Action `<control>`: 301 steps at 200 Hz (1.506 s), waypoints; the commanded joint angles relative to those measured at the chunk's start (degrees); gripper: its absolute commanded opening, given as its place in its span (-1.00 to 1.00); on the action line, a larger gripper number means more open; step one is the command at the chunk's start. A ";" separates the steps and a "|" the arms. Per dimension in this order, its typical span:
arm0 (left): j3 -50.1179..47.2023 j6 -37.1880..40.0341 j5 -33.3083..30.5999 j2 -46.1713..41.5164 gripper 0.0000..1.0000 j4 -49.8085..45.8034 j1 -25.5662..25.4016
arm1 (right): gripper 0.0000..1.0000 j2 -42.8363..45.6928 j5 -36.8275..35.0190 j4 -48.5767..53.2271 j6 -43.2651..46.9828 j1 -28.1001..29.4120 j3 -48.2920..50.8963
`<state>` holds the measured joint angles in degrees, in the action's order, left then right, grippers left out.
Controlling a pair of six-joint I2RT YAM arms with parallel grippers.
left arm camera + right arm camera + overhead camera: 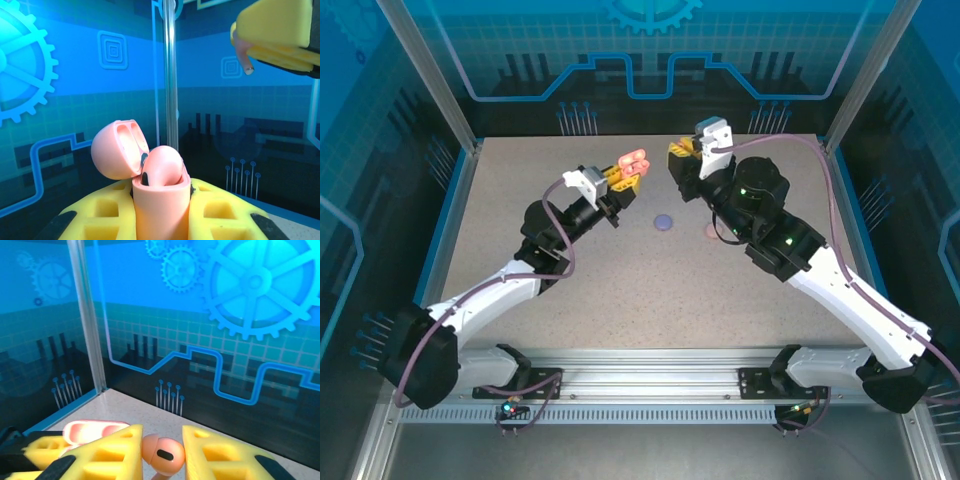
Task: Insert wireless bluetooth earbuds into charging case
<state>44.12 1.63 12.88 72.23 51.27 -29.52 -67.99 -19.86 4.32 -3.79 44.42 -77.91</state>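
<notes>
Low on the open case [160, 205], the left gripper [620, 180] is clamped around its body. Right of the case and a little higher, near but apart, the right gripper [678, 155] pinches a pink earbud [162, 455], stem downward. Inside the case, lid tipped back, one bud [165, 165] seems already seated. The held earbud must travel left, I judge.

Blue gear-printed walls [650, 40] (glossy panels) enclose a speckled beige tabletop [650, 290], framed by aluminium posts [430, 70].
</notes>
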 commanded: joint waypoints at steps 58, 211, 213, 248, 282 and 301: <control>3.08 0.48 1.01 1.69 -1.00 0.79 -2.36 | -0.52 -1.13 15.75 -1.73 -8.73 -8.02 -0.67; 3.78 0.22 1.44 1.17 -1.00 0.41 -2.74 | -0.53 -4.17 20.38 -2.01 -2.25 -7.07 0.77; 3.78 0.24 1.44 1.21 -1.00 0.41 -2.67 | -0.53 -4.17 20.43 -2.07 -2.24 -7.01 0.71; 3.79 0.22 1.53 1.08 -1.00 0.53 -2.71 | -0.53 -5.76 20.26 -2.12 -1.55 -6.57 0.52; 3.69 0.30 1.61 0.86 -1.00 0.55 -2.67 | -0.54 -6.46 19.86 -2.30 -1.10 -6.37 0.78; 3.69 0.24 1.62 0.72 -1.00 0.53 -2.72 | -0.54 -6.67 19.42 -2.47 -1.00 -6.37 0.84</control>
<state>45.98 1.61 13.02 73.89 50.39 -31.70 -74.61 0.43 3.40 -5.89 37.47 -77.56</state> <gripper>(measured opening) 0.186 0.233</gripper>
